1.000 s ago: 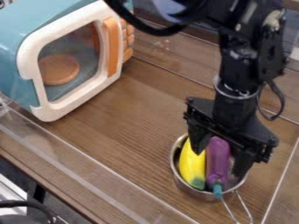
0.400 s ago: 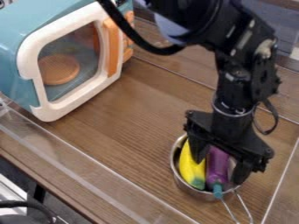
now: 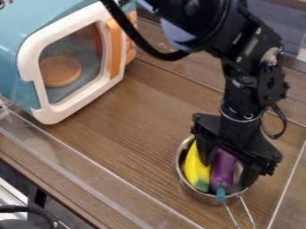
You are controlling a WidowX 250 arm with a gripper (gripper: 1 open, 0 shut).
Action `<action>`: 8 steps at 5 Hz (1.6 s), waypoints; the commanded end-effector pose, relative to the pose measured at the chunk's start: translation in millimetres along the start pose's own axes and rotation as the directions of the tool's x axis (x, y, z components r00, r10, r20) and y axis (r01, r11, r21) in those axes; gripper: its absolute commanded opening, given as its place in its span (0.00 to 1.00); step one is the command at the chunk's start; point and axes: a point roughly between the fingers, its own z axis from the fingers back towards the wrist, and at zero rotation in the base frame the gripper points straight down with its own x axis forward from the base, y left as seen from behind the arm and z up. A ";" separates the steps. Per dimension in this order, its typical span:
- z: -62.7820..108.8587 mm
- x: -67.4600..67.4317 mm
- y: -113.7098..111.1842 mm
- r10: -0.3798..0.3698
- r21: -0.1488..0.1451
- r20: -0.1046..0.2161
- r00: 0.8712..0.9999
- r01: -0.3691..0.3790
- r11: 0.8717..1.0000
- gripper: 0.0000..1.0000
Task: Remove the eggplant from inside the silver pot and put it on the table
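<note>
Nothing is out yet: my gripper (image 3: 223, 170) hangs spread wide over the eggplant (image 3: 224, 171) inside the silver pot (image 3: 191, 182), so grasping, lifting and setting it on the table (image 3: 131, 116) all remain.

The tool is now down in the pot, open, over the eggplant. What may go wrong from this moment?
1. The yellow toy lies right beside the eggplant in the pot; the open tool might clamp or drag it too.
2. The fingers reach low between the pot's walls, so closing or lifting could tip the light pot.
3. The pot sits near the table edge and its clear rim; a shove could push it against that.
</note>
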 end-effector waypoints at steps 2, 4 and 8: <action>-6.9 0.5 -2.1 0.008 0.006 0.004 1.000 -0.008 1.000 1.00; -15.2 -2.2 2.1 0.024 -0.003 -0.010 1.000 -0.025 1.000 1.00; -29.9 -10.9 9.3 0.062 -0.014 -0.049 0.997 -0.063 0.998 1.00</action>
